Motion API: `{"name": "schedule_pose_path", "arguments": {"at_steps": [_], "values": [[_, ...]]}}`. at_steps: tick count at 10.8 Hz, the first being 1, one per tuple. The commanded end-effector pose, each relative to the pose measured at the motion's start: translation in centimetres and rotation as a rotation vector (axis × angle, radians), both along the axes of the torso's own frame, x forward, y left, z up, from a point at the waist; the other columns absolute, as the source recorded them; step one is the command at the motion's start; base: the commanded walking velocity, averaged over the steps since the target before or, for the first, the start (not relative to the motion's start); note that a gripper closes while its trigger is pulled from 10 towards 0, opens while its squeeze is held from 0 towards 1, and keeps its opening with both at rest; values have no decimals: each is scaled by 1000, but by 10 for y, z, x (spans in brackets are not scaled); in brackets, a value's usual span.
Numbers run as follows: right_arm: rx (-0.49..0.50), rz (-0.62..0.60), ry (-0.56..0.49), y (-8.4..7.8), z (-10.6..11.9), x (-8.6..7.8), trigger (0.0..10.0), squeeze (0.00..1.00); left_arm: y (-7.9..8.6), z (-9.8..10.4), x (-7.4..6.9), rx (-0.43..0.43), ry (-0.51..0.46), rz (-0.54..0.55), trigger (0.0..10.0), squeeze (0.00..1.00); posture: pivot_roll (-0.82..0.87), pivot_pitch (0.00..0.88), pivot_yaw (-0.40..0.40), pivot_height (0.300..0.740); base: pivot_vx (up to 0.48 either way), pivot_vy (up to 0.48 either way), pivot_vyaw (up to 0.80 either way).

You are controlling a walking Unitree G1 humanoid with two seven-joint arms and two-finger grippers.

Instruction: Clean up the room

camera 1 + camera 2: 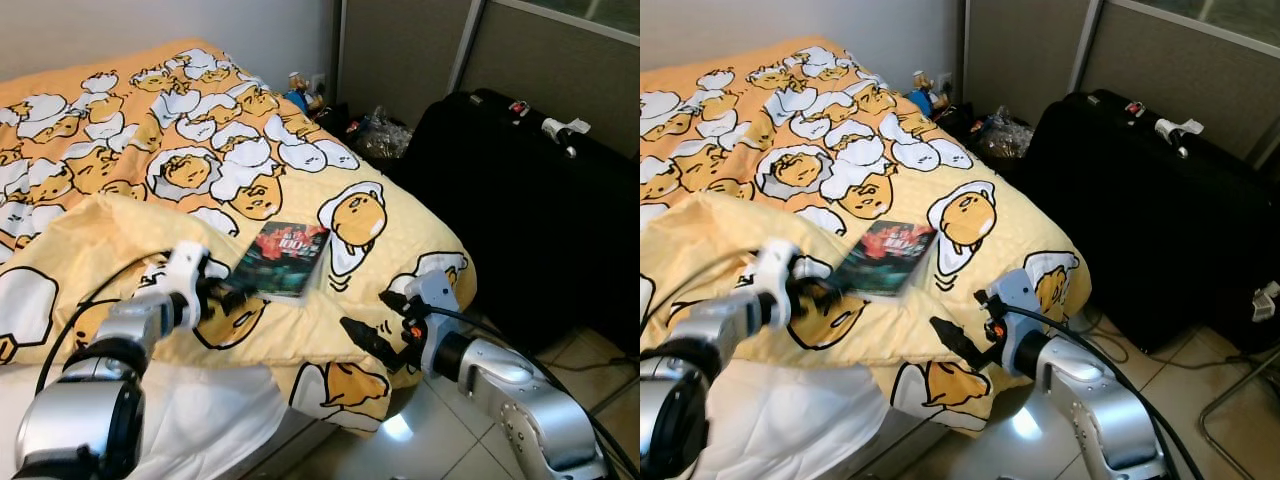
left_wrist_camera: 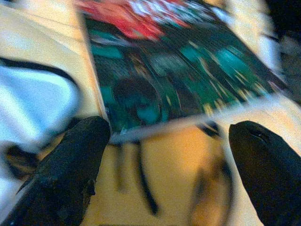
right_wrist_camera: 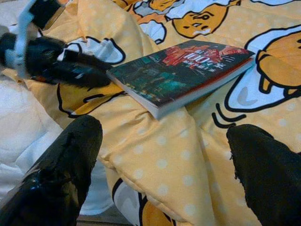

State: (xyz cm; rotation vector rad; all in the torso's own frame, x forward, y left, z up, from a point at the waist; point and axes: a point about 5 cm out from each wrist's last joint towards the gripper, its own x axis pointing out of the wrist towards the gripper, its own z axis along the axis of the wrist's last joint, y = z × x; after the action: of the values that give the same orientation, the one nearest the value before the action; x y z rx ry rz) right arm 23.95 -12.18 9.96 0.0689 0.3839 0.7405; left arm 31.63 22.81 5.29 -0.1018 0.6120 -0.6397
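Left gripper (image 1: 232, 292) is reaching the near corner of the paperback book (image 1: 283, 258) lying flat on the yellow duvet (image 1: 400, 235), fingers spread and apparently grasping nothing. Right gripper (image 1: 372, 325), jaws wide apart, is hovering empty over the bed's edge beside the black suitcase (image 1: 530, 210).

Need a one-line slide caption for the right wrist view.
Left gripper reaches the book lying on the yellow bedspread, seen between the open right gripper's fingers.
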Motion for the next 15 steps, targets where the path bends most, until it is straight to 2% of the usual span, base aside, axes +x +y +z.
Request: {"name": "schedule_pose_path", "arguments": {"at_steps": [1, 2, 4, 5, 6, 7, 9, 12, 13, 14, 15], "values": [[5, -21, -5, -3, 1, 1, 10000, 0, 3, 4, -2, -9, 9, -61, 10000, 0, -170, 0, 68, 740, 0, 0, 0], [8, -28, -2, -3, -1, 0, 10000, 0, 12, 9, -8, -71, 34, -130, 10000, 0, -156, 0, 68, 740, 0, 0, 0], [16, -24, 3, 1, -3, 1, 10000, 0, 15, 11, -1, -38, 2, -22, 10000, 0, -150, 0, 62, 740, 0, 0, 0], [17, -19, -1, 3, -1, 3, 10000, 0, 13, 9, 7, -30, -4, 146, 10000, 0, -163, 0, 69, 740, 0, 0, 0], [17, -20, -5, 2, 0, 4, 10000, 0, 11, 5, 7, -12, 18, 205, 10000, 0, -167, 0, 72, 740, 0, 0, 0], [17, -22, -6, 2, 0, 3, 10000, 0, 5, 3, 8, -63, 30, 227, 10000, 0, -171, 0, 76, 740, 0, 0, 0], [24, -26, 0, 4, -2, 1, 10000, 0, -12, 10, 16, -231, 19, 247, 10000, 0, -167, 0, 81, 740, 0, 0, 0], [30, -29, -1, 7, -1, 2, 10000, 0, -25, 22, 25, -392, -4, 257, 10000, 0, -168, 0, 92, 740, 0, 0, 0], [35, -31, 1, 9, -2, 2, 10000, 0, -25, 22, 26, -398, 1, 291, 10000, 0, -167, 0, 93, 740, 0, 0, 0], [38, -32, 2, 10, -1, 1, 10000, 0, -26, 15, 24, -341, 31, 298, 10000, 0, -172, 0, 96, 740, 0, 0, 0], [38, -31, 3, 10, -1, 1, 10000, 0, -21, 3, 19, -199, 63, 377, 10000, 0, -176, 0, 97, 740, 0, 0, 0]]}}
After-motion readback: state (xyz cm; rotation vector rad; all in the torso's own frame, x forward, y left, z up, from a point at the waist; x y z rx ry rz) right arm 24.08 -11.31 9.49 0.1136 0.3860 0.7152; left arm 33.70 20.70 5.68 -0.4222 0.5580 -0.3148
